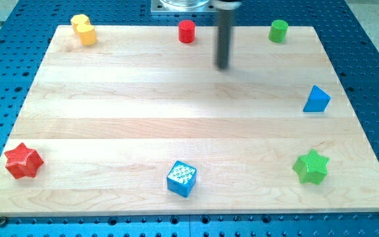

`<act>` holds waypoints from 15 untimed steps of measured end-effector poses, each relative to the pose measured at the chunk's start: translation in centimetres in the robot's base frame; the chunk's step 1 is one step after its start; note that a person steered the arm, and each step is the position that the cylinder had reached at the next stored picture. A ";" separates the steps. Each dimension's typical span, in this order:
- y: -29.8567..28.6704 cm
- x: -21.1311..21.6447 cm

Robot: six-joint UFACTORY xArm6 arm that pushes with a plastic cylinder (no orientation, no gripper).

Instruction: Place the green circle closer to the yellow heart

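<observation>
The green circle [278, 30] is a short green cylinder at the view's top right of the wooden board [176, 112]. The yellow heart [83, 29] sits at the view's top left corner. My tip [223, 66] is the lower end of the dark rod, near the top middle of the board. It stands left of and below the green circle, well apart from it, and far to the right of the yellow heart.
A red cylinder [187, 31] stands at the top middle, just left of the rod. A blue triangle [316, 99] is at the right edge, a green star [310, 166] at bottom right, a blue cube [181, 178] at bottom middle, a red star [23, 160] at bottom left.
</observation>
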State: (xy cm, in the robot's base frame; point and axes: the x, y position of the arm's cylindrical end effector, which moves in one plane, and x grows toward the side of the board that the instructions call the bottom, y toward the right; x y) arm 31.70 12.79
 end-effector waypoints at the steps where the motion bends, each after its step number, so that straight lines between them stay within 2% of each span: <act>1: 10.6 -5.8; 2: 13.8 -11.9; 3: 7.9 -10.1; 4: 0.0 -2.4; 5: -2.9 0.7; 6: 0.9 -0.2; 7: 3.5 -8.2; 8: -1.5 -10.4; 9: -6.5 -2.7; 10: -6.7 1.4; 11: -6.7 1.3; 14: 0.0 0.7; 15: 2.9 -0.9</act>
State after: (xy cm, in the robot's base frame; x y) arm 30.79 15.69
